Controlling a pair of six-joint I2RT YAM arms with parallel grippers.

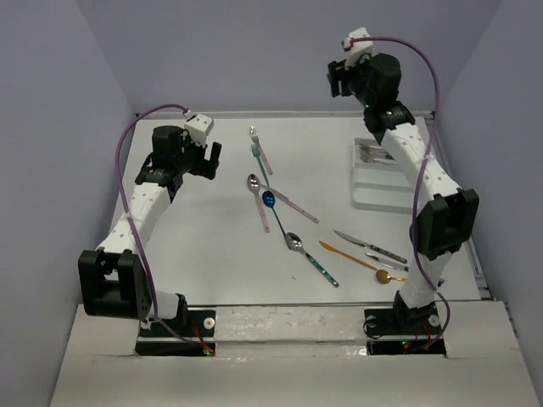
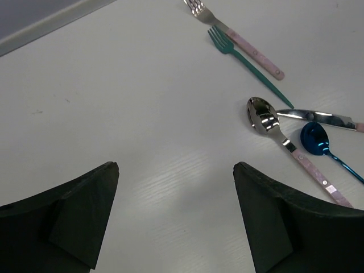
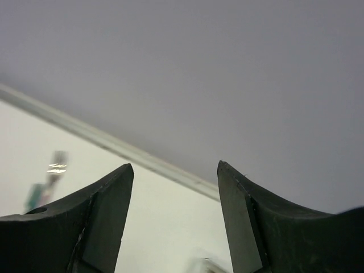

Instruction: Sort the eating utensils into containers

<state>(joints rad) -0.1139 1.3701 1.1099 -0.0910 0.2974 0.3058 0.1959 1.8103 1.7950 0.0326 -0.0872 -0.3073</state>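
Several utensils lie on the white table. A pink-handled fork and a teal fork lie at the back middle. A pink-handled spoon, a blue spoon and a pink-handled knife cross at the centre. A teal-handled spoon lies nearer. A black-handled knife, an orange knife and a gold spoon lie at the right front. The white tray stands at the right and holds some silver utensils. My left gripper is open and empty, left of the forks. My right gripper is open and empty, raised high above the back of the table.
In the left wrist view the pink-handled fork, teal fork, pink-handled spoon and blue spoon lie to the upper right of the fingers. The right wrist view shows mostly the grey back wall. Grey walls close in the table on three sides.
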